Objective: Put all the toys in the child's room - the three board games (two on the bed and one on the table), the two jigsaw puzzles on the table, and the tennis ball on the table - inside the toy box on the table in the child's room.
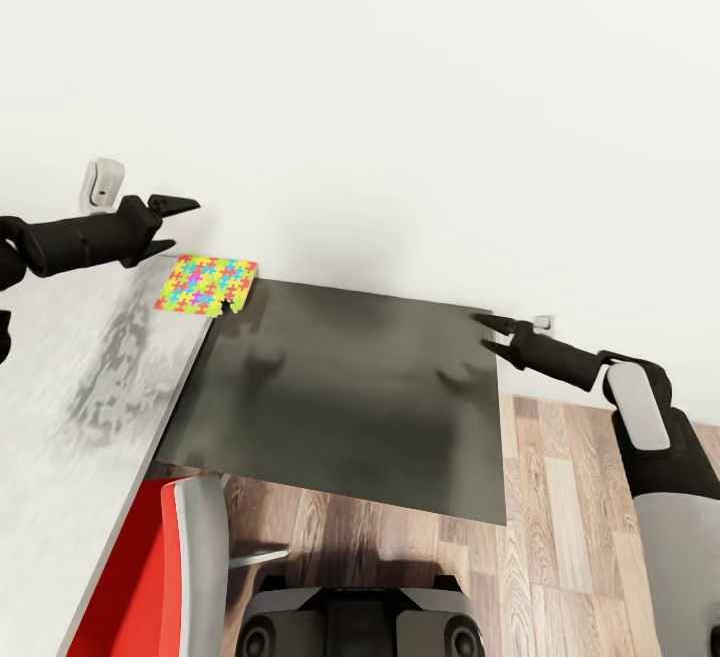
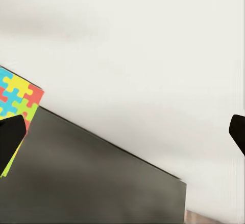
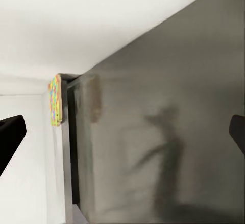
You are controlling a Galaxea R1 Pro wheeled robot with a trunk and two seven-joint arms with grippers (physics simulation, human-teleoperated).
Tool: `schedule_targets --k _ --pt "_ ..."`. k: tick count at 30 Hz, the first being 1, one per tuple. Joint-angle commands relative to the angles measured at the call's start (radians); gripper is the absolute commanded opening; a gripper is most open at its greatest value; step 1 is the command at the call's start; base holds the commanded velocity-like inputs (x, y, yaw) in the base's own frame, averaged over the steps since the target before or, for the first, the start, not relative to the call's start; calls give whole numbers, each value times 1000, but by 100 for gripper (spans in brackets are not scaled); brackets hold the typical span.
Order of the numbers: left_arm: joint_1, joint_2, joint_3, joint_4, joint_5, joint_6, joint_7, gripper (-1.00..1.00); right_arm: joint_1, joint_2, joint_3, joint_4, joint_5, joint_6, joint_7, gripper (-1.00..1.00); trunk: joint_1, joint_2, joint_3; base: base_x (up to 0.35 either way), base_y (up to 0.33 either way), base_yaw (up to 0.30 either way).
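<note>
One jigsaw puzzle (image 1: pixel 207 285), a thin board of yellow, pink, blue and green pieces, lies flat on the far corner of the pale grey table (image 1: pixel 60 417), against the wall. My left gripper (image 1: pixel 172 225) hovers open just left of and above it, nothing between its fingers. In the left wrist view the jigsaw puzzle (image 2: pixel 15 98) sits beside one fingertip (image 2: pixel 10 137). My right gripper (image 1: pixel 493 331) stands open over the far right corner of the dark cabinet (image 1: pixel 350 397). From the right wrist the jigsaw puzzle (image 3: pixel 55 101) shows edge-on.
The dark grey cabinet top is lower than the table and butts against its right edge. A red chair (image 1: pixel 140 577) stands under the table's near side. A white wall (image 1: pixel 400 87) closes the far side, with wood-plank floor (image 1: pixel 570 537) at the right.
</note>
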Motion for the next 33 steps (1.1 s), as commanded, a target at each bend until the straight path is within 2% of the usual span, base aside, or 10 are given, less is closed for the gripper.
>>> schedule_targets --k 1,6,15,24,33 --pt "-1 0 -1 -1 10 -1 10 100 -1 0 -2 0 10 4 10 100 1 -2 -1 0 0 0" --pt "2 -20 -1 -7 15 -3 24 100 -5 22 -2 0 7 4 -3 100 1 -2 -1 0 0 0" --pt "5 -31 -1 -10 19 -3 35 100 -14 35 -1 2 3 4 -8 100 1 -2 -1 0 0 0" --pt "5 -35 0 -10 20 -4 38 100 -16 34 -2 9 -24 4 1 100 1 -2 -1 0 0 6" --pt "2 -50 0 -10 21 -4 38 100 -21 15 -3 29 -59 4 78 100 1 -2 1 0 0 155"
